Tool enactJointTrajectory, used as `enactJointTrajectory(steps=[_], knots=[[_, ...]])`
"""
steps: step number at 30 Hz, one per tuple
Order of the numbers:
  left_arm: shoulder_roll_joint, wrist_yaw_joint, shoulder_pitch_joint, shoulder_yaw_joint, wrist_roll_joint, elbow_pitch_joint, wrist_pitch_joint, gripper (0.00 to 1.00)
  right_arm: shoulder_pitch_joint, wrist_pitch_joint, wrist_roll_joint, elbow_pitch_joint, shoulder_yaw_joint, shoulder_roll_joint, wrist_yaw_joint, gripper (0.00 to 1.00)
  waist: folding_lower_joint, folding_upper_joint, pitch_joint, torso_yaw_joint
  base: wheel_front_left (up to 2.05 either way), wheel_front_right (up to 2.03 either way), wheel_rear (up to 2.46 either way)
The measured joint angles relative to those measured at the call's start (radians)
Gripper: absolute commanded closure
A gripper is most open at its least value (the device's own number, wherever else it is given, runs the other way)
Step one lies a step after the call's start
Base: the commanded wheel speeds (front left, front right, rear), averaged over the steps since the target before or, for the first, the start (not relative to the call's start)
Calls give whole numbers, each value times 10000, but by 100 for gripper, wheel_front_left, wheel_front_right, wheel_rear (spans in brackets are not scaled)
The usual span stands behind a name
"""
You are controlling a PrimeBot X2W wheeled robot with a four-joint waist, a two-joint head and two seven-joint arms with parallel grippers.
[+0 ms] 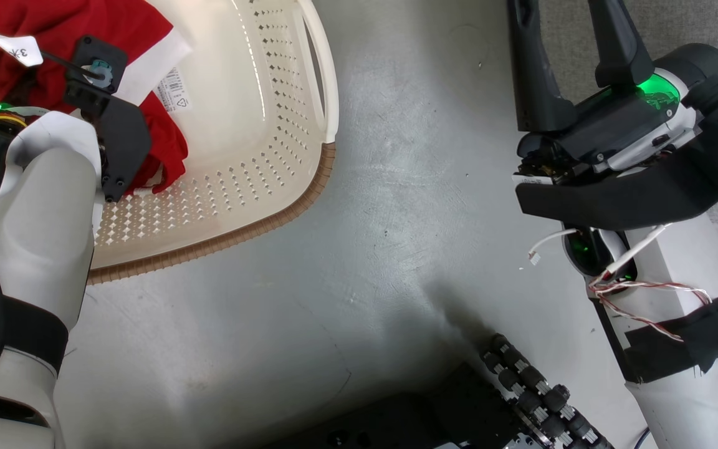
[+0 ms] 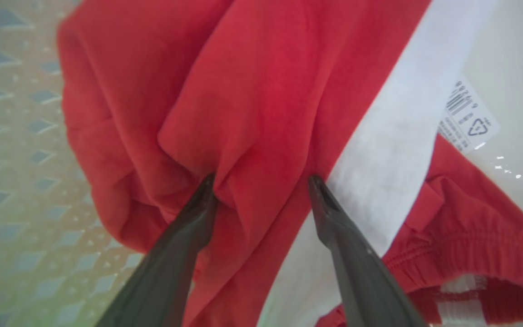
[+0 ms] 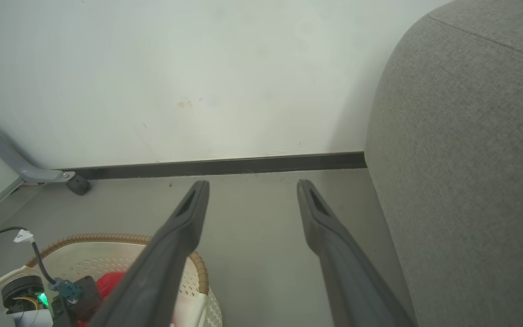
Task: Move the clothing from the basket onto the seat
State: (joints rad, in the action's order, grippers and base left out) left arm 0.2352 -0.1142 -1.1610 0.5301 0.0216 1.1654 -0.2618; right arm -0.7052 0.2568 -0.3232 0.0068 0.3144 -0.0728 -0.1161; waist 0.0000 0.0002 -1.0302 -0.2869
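The clothing [image 2: 252,91] is red with a white band [image 2: 393,150] and lies bunched in the cream perforated basket [image 1: 259,187] at the head view's upper left. My left gripper [image 2: 261,181] is open, both tips pressed into the red cloth with a raised fold between them. In the head view my left wrist [image 1: 110,131] covers that spot above the clothing [image 1: 53,31]. My right gripper [image 1: 568,19] hangs open and empty over the floor, beside the grey fabric seat [image 3: 461,159]. Its fingers [image 3: 189,222] point toward the wall, the basket [image 3: 107,247] to their lower left.
A label sticker [image 2: 468,118] lies on the basket's bottom, next to a red elastic waistband [image 2: 470,245]. Grey floor [image 1: 396,218] separates basket and seat. My dark base with rollers [image 1: 533,393] is at the bottom. A caster leg [image 3: 78,185] stands by the baseboard.
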Motion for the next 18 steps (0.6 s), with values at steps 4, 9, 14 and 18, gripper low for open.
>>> enactJointTrajectory(steps=[4, 9, 14, 18], knots=[[-52, -2, 0, -59, -31, 46, 48, 69, 0, 0, -38, 8, -6, 8, -2, 0, 0, 0, -6, -6, 0, 0, 0], [-303, -2, 57, -136, -165, 180, 410, 100, -7, 0, -35, 236, -82, 23, -33, 0, 0, 0, 165, 35, 0, 0, 0], [-721, -4, 281, -305, -334, 199, 926, 100, -15, 0, -21, 596, -297, -6, -44, 0, 0, -2, 523, 135, 0, 0, 0], [-1058, -4, 463, -433, -639, 201, 1438, 100, -15, -2, 82, 940, -364, -148, -44, 0, 0, -2, 920, 258, 0, 0, 0]])
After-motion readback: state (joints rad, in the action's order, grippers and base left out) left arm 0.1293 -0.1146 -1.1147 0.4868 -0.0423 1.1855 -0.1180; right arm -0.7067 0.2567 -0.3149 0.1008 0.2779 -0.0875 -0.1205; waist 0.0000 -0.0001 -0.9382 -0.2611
